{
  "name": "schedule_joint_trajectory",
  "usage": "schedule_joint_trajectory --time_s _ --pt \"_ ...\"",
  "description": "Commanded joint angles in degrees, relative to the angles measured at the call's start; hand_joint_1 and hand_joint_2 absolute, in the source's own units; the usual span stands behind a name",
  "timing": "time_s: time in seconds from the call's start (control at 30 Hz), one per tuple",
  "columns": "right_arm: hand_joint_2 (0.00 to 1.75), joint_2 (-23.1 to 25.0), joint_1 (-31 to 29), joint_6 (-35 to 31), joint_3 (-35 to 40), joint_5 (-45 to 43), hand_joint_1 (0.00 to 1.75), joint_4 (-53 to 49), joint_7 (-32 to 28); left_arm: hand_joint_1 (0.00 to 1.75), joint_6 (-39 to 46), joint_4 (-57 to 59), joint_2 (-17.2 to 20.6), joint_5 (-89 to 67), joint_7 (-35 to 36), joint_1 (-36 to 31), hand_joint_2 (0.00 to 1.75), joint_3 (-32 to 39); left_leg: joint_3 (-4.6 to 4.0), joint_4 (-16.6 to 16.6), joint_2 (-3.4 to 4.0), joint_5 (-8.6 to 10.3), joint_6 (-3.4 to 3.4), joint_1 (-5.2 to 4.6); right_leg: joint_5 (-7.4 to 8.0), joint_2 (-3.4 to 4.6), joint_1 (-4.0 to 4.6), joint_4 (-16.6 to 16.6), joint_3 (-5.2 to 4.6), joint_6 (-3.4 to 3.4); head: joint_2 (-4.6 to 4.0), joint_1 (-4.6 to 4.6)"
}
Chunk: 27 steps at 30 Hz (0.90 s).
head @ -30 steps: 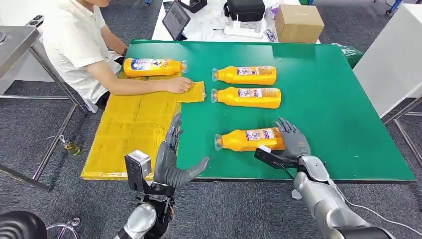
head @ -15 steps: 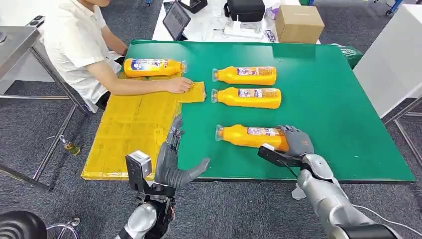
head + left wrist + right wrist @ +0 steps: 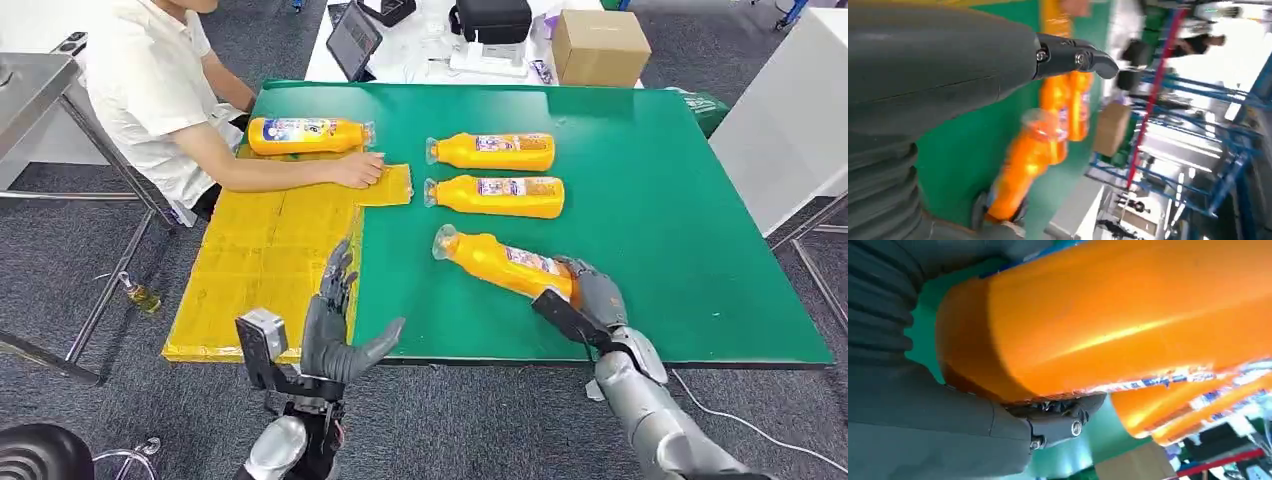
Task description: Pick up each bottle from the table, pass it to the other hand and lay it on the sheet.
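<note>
My right hand (image 3: 596,296) grips the base end of an orange bottle (image 3: 503,262) near the front of the green table (image 3: 650,200), its capped neck tilted up and to the left. In the right wrist view that bottle (image 3: 1128,315) lies against my palm, wrapped by the fingers (image 3: 1058,427). My left hand (image 3: 338,322) hovers with fingers spread at the table's front edge, beside the yellow sheet (image 3: 260,260), holding nothing. Two more orange bottles (image 3: 492,151) (image 3: 497,196) lie side by side mid-table. A fourth bottle (image 3: 308,135) lies at the sheet's far end.
A seated person in a white shirt (image 3: 150,90) rests a hand (image 3: 358,170) on the sheet's far corner. Behind the table stand a cardboard box (image 3: 598,46), a tablet (image 3: 353,40) and a black bag (image 3: 492,20). A metal table (image 3: 30,90) stands at far left.
My right hand has closed on the nearest bottle and lifted it, swinging its neck up and left. The left hand has dropped back slightly toward me.
</note>
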Motion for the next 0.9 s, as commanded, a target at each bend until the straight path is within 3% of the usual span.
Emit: schedule_joint_trajectory --time_s 0.03,0.3,0.47,0.6,0.73,0.9 --pt "1.75 7.6 10.0 -1.4 2.4 -9.6 1.75 -23.6 1.9 0.00 -0.1 3.4 0.5 5.7 1.3 0.5 1.75 1.2 0.14 -0.1 0.19 -0.09 0.04 0.01 -0.05 0.10 0.05 0.0 0.08 -0.19 0.00 0.00" --pt "1.75 11.8 8.7 0.3 8.8 -13.9 1.75 -20.7 0.5 0.00 -1.3 6.0 0.3 7.4 2.4 -2.8 1.75 -1.2 0.05 -0.1 0.12 -0.06 0.07 0.03 -0.05 0.01 0.07 0.0 0.03 -0.20 0.00 0.02" --pt "1.75 12.1 8.8 0.1 8.9 -13.9 1.75 -20.7 0.5 0.00 -1.4 6.0 0.3 7.4 2.4 -2.9 1.75 -1.3 -0.04 -0.1 0.06 -0.02 0.05 0.01 -0.04 -0.03 0.03 0.0 -0.06 -0.14 0.00 -0.02" --pt "1.75 12.1 7.9 4.9 17.1 -12.6 1.75 -17.7 0.0 0.00 -1.7 5.1 0.1 6.5 0.5 -4.2 1.75 -1.3 -0.07 0.0 0.10 -0.04 0.04 0.03 -0.03 0.03 0.05 0.0 -0.09 -0.12 0.00 0.00" --pt "1.75 13.8 7.7 3.5 22.0 -10.9 1.71 -16.0 -2.2 0.00 -2.1 5.7 -0.5 7.2 0.3 -5.7 1.75 -0.5 0.22 -0.1 0.20 -0.12 0.08 0.03 -0.09 0.07 0.08 0.0 0.17 -0.26 0.00 0.02" --pt "1.75 15.5 8.1 2.3 26.0 -10.7 1.75 -16.1 -3.6 0.00 -1.9 5.7 -1.2 8.4 -0.1 -7.3 1.75 0.7 -0.06 0.0 0.11 -0.03 0.03 0.07 -0.03 0.03 0.08 0.0 -0.09 -0.14 0.00 0.02"
